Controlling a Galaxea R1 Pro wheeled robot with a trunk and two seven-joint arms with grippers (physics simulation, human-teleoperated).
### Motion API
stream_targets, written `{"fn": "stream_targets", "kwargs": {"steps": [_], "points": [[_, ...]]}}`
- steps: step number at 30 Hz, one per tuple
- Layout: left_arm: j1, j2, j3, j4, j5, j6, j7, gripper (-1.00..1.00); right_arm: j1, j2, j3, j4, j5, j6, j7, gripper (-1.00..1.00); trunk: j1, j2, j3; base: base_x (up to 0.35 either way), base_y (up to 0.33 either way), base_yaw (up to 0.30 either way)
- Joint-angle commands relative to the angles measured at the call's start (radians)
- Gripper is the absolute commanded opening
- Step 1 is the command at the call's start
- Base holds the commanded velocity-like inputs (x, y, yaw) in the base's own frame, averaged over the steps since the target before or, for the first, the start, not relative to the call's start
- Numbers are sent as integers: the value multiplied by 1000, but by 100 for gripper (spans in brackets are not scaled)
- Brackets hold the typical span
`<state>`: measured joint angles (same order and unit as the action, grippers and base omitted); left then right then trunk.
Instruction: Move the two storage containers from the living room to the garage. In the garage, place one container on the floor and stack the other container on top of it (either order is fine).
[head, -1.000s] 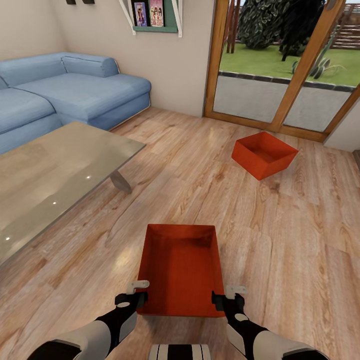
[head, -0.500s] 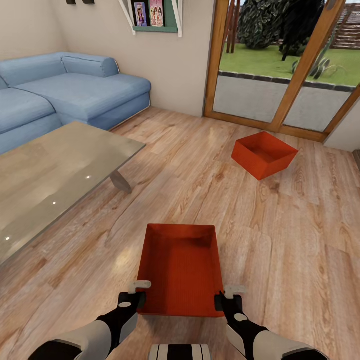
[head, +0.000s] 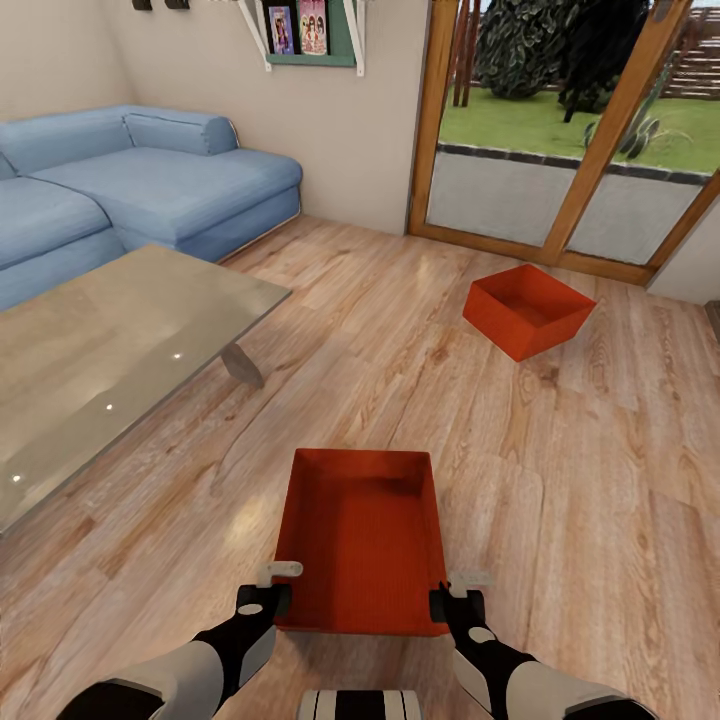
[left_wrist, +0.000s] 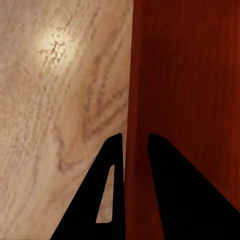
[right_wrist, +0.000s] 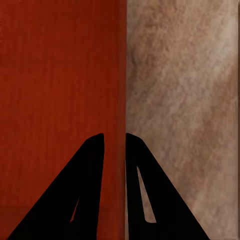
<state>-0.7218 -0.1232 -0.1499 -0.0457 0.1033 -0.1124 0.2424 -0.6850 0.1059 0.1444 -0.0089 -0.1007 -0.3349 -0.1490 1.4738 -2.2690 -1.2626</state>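
An orange-red storage container (head: 360, 545) is seen at the lower centre of the head view, resting on the light wood plank floor (head: 560, 470). It is a lidless rectangular bin with plain straight walls and a faintly ribbed bottom, its long side running away from the robot. The left gripper (head: 277, 585) is placed at the near left corner of this container, and the right gripper (head: 455, 590) at the near right corner. In the left wrist view, the left side wall (left_wrist: 131, 100) is shown standing between the two dark jaws, which are closed on it from both sides. In the right wrist view, the right side wall (right_wrist: 122, 75) is likewise pinched between the jaws.

A second, alike container (head: 528, 310) is seen in the upper right of the head view, turned at an angle on the planks, near the wood-framed glass doors (head: 560, 130) and well apart from the first. A glass coffee table (head: 110, 350) is seen at the left, with a blue sofa (head: 140, 185) behind it.
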Motion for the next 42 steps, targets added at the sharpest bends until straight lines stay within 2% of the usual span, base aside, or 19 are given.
{"fn": "stream_targets", "kwargs": {"steps": [1,42], "points": [[-1,0,7,1,10,-6,9,-100,-1,0,-19,1,-31,-8,-7,-100,-4,7,3,0,0,0],[-1,2,8,2,12,-9,8,-100,-1,0,-19,1,-29,-4,-7,-100,-161,294,131,0,0,0]]}}
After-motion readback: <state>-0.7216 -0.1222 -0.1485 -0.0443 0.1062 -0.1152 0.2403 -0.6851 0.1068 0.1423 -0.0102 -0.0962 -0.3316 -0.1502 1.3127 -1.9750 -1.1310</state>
